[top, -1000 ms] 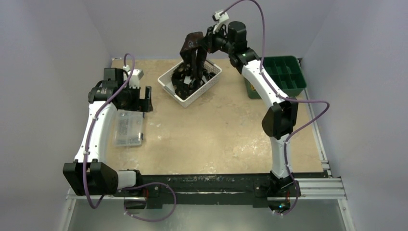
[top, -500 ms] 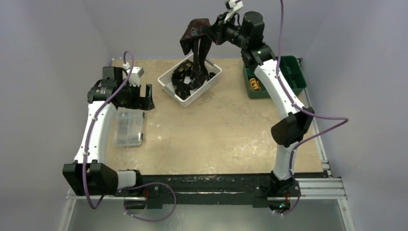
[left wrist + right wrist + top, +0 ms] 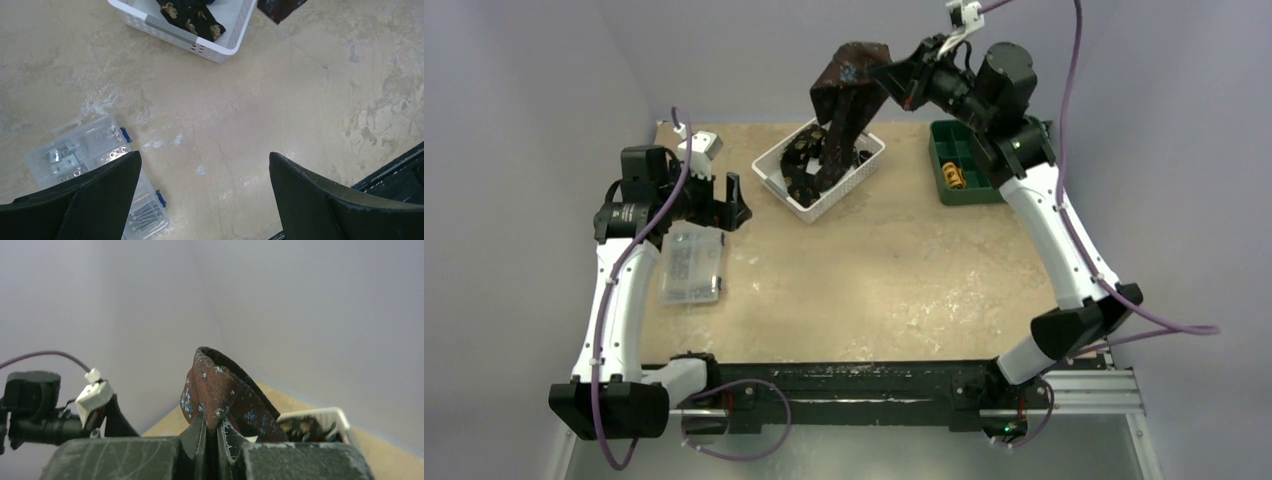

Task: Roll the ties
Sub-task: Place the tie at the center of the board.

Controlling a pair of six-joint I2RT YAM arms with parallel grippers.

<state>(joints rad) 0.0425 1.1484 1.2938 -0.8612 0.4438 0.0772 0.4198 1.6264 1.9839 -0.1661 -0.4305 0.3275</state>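
My right gripper (image 3: 886, 76) is shut on a dark brown tie (image 3: 848, 92) with pale bluish marks and holds it high above the white basket (image 3: 774, 189). The tie hangs folded over, its lower part trailing down into the basket among other dark ties (image 3: 809, 165). In the right wrist view the tie (image 3: 216, 390) bulges out from between my closed fingers (image 3: 211, 432). My left gripper (image 3: 726, 201) is open and empty, hovering over the table left of the basket. The left wrist view shows the basket's corner (image 3: 212, 47) with a patterned tie (image 3: 192, 20) inside.
A clear plastic box of screws (image 3: 692, 265) lies on the table under my left arm; it also shows in the left wrist view (image 3: 95, 170). A green compartment bin (image 3: 961, 170) stands at the back right. Purple-grey walls close in the back and sides.
My right arm has risen and swung to the right, pulling the tie higher out of the basket. My left arm shifted slightly, its gripper staying open.
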